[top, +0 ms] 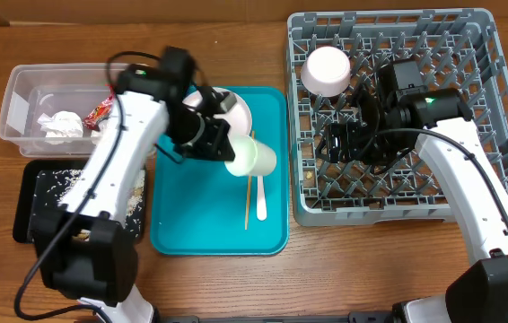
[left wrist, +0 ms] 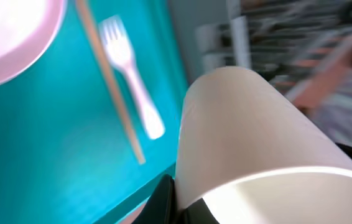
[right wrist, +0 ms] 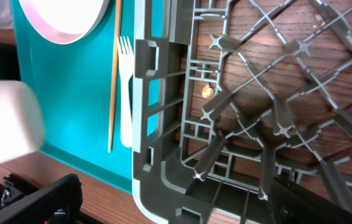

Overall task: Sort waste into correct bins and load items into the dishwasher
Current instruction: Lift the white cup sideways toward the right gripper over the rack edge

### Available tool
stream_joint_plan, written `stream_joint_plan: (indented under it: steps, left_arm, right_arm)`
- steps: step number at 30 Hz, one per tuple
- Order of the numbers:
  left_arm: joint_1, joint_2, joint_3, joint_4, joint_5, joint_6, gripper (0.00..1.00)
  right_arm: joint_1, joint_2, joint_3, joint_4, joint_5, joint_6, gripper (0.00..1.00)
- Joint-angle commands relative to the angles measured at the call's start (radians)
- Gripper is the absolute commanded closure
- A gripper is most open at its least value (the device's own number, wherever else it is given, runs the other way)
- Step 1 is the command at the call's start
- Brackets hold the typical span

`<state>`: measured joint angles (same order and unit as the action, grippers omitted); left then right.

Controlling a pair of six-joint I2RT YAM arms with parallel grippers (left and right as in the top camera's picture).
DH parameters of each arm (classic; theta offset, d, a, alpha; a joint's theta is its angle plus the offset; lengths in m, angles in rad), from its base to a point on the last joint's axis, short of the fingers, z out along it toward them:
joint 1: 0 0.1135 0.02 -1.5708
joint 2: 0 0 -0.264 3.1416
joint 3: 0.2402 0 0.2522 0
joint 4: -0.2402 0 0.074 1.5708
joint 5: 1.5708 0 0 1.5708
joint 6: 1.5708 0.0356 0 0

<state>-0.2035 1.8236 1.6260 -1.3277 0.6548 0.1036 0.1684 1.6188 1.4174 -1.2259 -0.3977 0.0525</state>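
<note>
One red wrapper (top: 99, 111) bears print too small to read.

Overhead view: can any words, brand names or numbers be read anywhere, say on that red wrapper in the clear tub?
No text can be read in any view.
The small red snack wrapper in the clear rectangular plastic tub: any print is too small and blurred to read.
The small white cup, the teal serving tray and the grey plastic dish rack: no markings visible.
</note>
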Motion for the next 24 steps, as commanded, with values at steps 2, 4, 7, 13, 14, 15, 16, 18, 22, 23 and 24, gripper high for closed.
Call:
stream_joint_plan:
  steps: [2, 4, 7, 13, 14, 15, 16, 18, 22, 23, 24]
  left_arm:
    - [0.092, -0.006, 0.018, 0.002, 0.381, 0.224, 0.96]
    - [0.125, -0.006, 0.018, 0.003, 0.489, 0.29, 0.96]
    - [0.147, -0.006, 0.018, 0.004, 0.615, 0.352, 0.96]
    - [0.137, -0.006, 0.018, 0.005, 0.663, 0.4, 0.96]
    - [0.135, -0.006, 0.018, 0.005, 0.673, 0.409, 0.96]
    - [0.133, -0.006, 0.018, 0.003, 0.682, 0.418, 0.96]
    - [0.132, -0.006, 0.018, 0.005, 0.687, 0.422, 0.96]
    - [0.13, -0.006, 0.018, 0.005, 0.708, 0.441, 0.96]
    - [0.13, -0.006, 0.018, 0.01, 0.734, 0.455, 0.96]
    - [0.13, -0.006, 0.018, 0.008, 0.734, 0.455, 0.96]
    - [0.13, -0.006, 0.018, 0.006, 0.733, 0.456, 0.96]
  right_arm:
    - [0.0, -0.024, 0.003, 0.001, -0.122, -0.091, 0.02]
    - [0.0, -0.024, 0.003, 0.001, -0.232, -0.171, 0.02]
    - [0.0, -0.024, 0.003, 0.002, -0.419, -0.311, 0.02]
    - [0.0, -0.024, 0.003, 0.001, -0.698, -0.518, 0.01]
    - [0.0, -0.024, 0.003, 0.001, -0.716, -0.535, 0.01]
    - [0.0, -0.024, 0.003, 0.001, -0.73, -0.553, 0.01]
    - [0.0, -0.024, 0.003, 0.001, -0.734, -0.558, 0.01]
    - [0.0, -0.024, 0.003, 0.005, -0.734, -0.559, 0.0]
    - [0.0, -0.024, 0.003, 0.036, -0.753, -0.565, 0.0]
    - [0.0, -0.024, 0.003, 0.051, -0.772, -0.581, 0.0]
    - [0.0, -0.024, 0.003, 0.068, -0.792, -0.589, 0.0]
